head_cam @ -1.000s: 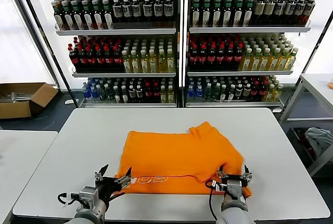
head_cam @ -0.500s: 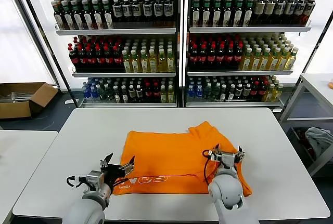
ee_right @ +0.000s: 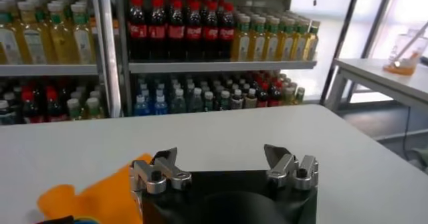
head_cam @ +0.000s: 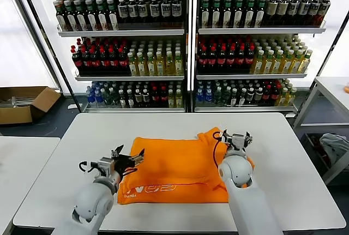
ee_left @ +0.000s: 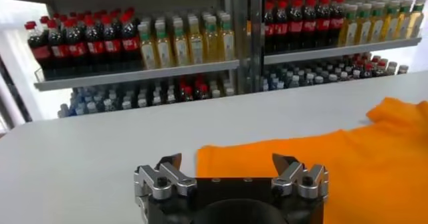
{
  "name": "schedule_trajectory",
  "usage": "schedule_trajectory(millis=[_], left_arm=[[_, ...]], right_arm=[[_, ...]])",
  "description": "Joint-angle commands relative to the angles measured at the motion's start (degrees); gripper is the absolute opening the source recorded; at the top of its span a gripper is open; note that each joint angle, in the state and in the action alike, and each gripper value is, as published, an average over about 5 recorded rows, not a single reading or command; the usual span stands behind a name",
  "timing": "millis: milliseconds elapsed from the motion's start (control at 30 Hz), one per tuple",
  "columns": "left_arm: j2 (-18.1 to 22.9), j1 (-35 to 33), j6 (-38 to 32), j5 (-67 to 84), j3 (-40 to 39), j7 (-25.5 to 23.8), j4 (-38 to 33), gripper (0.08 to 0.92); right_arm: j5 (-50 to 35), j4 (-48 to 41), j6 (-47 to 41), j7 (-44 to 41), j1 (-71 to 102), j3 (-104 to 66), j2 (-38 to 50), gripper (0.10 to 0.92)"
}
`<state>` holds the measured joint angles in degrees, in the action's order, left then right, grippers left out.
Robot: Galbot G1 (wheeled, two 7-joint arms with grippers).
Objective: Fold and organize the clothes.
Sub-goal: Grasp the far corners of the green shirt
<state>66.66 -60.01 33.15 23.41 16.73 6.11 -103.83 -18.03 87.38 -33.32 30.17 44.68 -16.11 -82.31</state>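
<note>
Nearest the table's (head_cam: pixel 305 191) front edge lies the hem of the orange T-shirt (head_cam: pixel 174 167), a strip of white lettering running along it; the garment lies partly folded across the middle of the white tabletop, with a bunched sleeve or shoulder rising toward the far right side. It looks like soft, light knit fabric that will sag, crease and slide on the smooth top rather than hold any shape, so I judge it wants pinching at a doubled edge or a corner, where two layers give the fingers something to bite, and lifting low and evenly from both sides so the fold does not spill open. The left gripper (head_cam: pixel 130 158) hovers over the shirt's left edge, about midway up that side, its jaws spread wide and holding nothing; the left wrist view shows the cloth's corner just ahead of the open fingers. Farther back, the right gripper (head_cam: pixel 235 138) sits above the raised fold at the shirt's far right corner, jaws likewise spread and empty. Beyond the table's far edge stand shelves of bottled drinks (head_cam: pixel 185 49).
</note>
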Motion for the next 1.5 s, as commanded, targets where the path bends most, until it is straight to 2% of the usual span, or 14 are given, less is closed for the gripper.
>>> schedule_trajectory(millis=[33,400,1167,1267,1500], left_arm=[[-0.38,15.37,-0.12,4.09,-4.66,-2.05,17.6,0.823],[2.21,19.14,-0.15,2.84,-5.64,-2.36,25.19,0.823],[2.81,16.74,-0.04,1.66,-6.26,-2.59,25.3,0.807],[2.67,16.12,-0.02,1.74,-6.38,-2.73,24.67,0.746],[2.89,14.87,-0.02,1.75,-6.35,-3.13,24.24,0.548]], right_arm=[[-3.17,-8.28,0.03,-2.09,-5.5,2.04,-0.3,0.823],[-2.51,-14.71,0.09,-3.37,-7.33,1.57,-3.34,0.823],[-0.95,-15.77,0.1,-3.19,-5.96,2.05,-4.2,0.814],[-1.01,-14.86,0.1,-3.18,-4.91,1.94,-3.82,0.759],[-1.38,-12.84,0.09,-3.06,-3.28,1.75,-2.29,0.56]])
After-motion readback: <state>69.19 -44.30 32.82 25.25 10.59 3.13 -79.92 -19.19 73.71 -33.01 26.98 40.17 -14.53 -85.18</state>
